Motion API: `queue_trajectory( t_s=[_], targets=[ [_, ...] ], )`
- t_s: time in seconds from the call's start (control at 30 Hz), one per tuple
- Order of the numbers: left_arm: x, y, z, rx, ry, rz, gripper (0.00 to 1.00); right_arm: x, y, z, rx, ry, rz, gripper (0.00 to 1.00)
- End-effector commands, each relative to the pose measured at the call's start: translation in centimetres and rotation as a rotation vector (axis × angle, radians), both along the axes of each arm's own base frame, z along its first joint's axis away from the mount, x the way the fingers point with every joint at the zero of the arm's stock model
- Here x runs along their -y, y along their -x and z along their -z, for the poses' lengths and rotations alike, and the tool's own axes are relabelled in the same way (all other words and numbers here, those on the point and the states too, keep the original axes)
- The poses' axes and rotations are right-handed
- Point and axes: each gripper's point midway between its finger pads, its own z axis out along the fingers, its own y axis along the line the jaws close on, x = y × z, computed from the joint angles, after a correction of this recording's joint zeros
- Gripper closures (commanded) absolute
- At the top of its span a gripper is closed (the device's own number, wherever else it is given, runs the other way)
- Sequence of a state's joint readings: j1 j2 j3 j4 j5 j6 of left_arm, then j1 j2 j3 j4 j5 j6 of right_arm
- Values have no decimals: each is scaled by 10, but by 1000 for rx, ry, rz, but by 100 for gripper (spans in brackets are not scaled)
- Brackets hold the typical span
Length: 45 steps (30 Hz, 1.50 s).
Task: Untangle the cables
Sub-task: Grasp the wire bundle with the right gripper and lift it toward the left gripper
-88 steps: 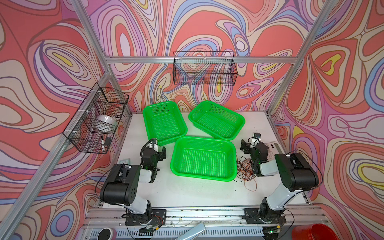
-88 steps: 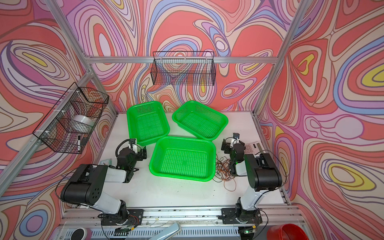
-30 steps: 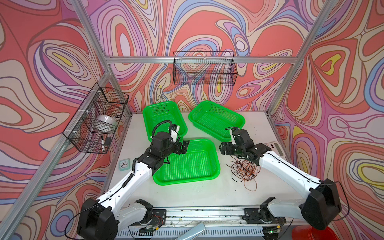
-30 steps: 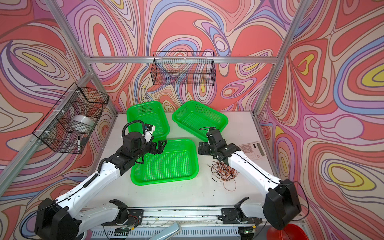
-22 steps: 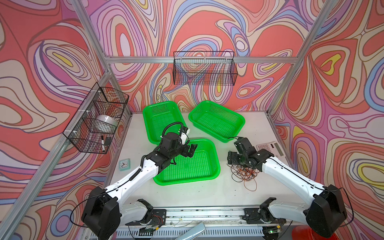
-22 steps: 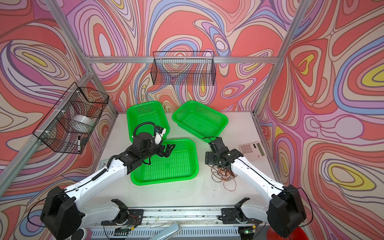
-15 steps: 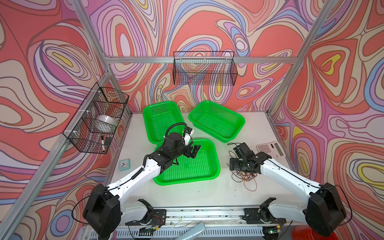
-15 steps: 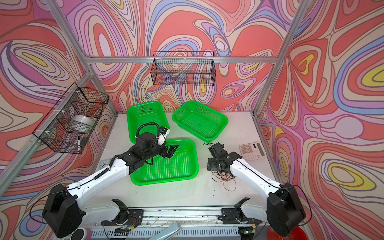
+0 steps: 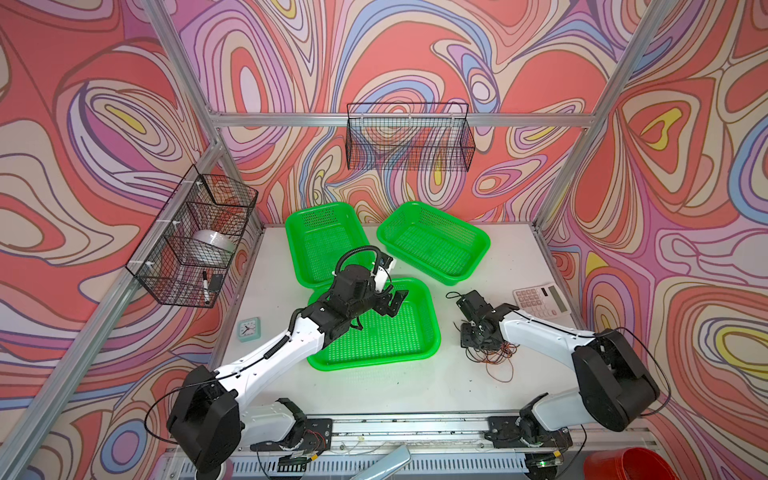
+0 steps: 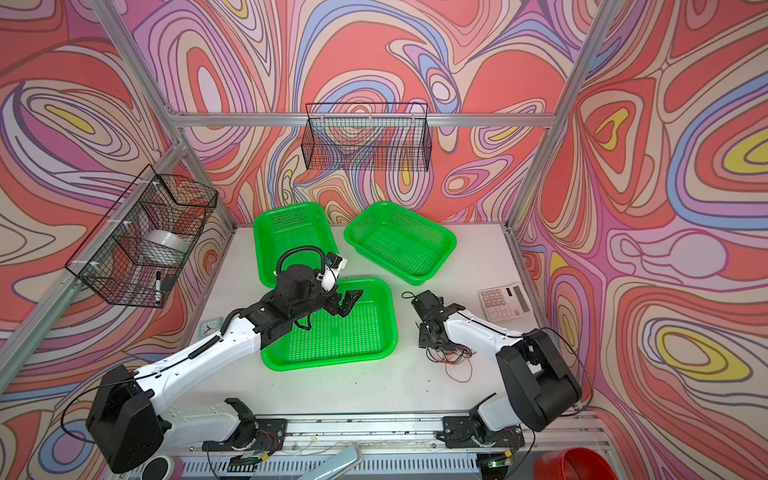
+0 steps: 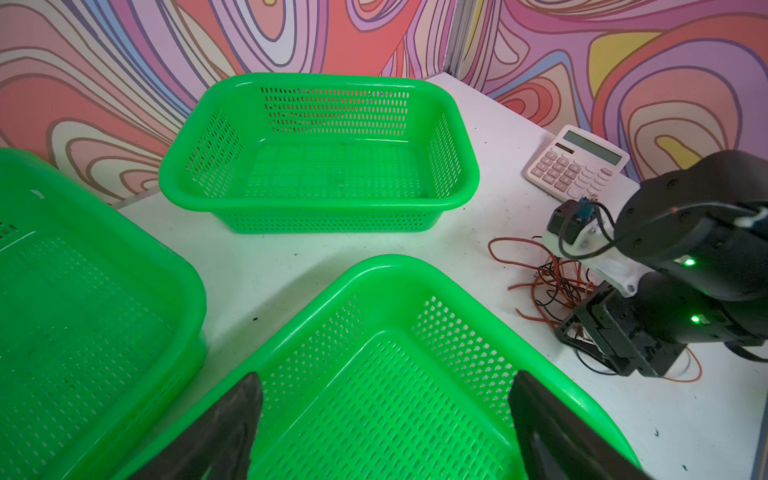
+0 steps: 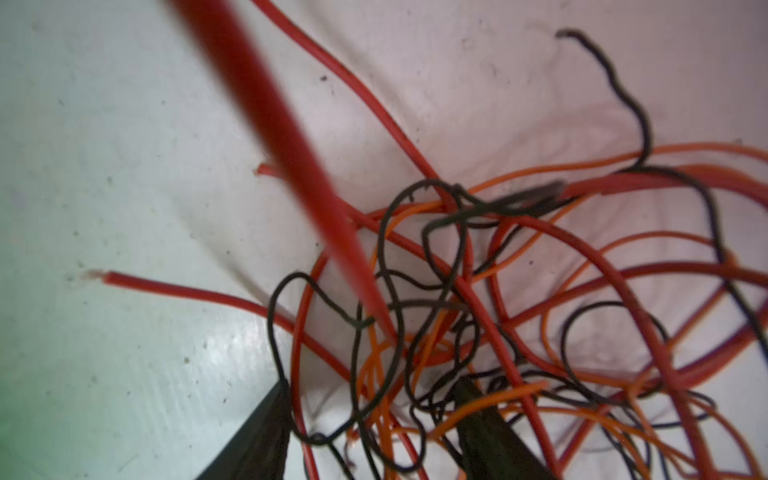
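**Cables** [image 9: 491,356]: a loose tangle of orange, red and black strands on the white table [image 9: 395,386], at 3 o'clock of the front green basket [image 9: 395,336]. The mass spreads roughly 9-to-3 o'clock, with one orange loop trailing toward 5.

**Right gripper** [image 12: 374,419]: jaws partly apart around several strands, no pinch evident.

**Left gripper** [image 9: 392,301]: spread wide and empty, hanging over the basket.

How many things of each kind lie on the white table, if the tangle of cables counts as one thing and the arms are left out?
Green baskets: 3
Calculator: 1
Clock: 1
Cable tangle: 1
Total: 6
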<state>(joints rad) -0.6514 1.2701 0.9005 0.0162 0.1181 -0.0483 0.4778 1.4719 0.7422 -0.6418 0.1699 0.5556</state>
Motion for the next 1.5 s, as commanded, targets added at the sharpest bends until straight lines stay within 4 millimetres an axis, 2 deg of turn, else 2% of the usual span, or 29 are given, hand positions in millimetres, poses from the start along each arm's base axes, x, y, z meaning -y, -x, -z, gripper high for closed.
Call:
queue_trajectory(
  t_s=[0.0, 0.13, 0.27, 0.33, 0.43, 0.53, 0.63, 0.83, 1.0, 1.13, 1.47],
  targets=[
    [10, -5, -20, 55, 14, 17, 5, -13, -15, -1, 32, -46, -31, 51],
    [19, -4, -23, 60, 18, 37, 5, -21, -22, -6, 60, -79, -69, 70],
    [32, -1, -27, 63, 22, 70, 5, -27, -32, -27, 126, -101, -111, 86],
    [40, 0, -29, 65, 24, 88, 6, -32, -37, -43, 174, -125, -138, 94],
    [50, 1, -32, 50, 47, 109, 7, -40, -44, -74, 273, -185, -174, 100],
    [62, 2, -36, 26, 93, 128, 8, -39, -47, -102, 359, -203, -179, 100],
    [75, 4, -35, 5, 124, 150, 9, -37, -48, -119, 402, -219, -179, 100],
    [97, 10, -16, -51, 132, 177, 9, -36, -50, -137, 458, -279, -164, 100],
    [111, 18, -6, -79, 147, 197, 10, -30, -57, -168, 551, -343, -124, 100],
    [113, 13, -6, -135, 233, 141, 10, -31, -61, -197, 641, -414, -120, 100],
    [132, -8, 9, -320, 372, 20, 10, -35, -59, -240, 793, -465, -175, 100]
  ],
)
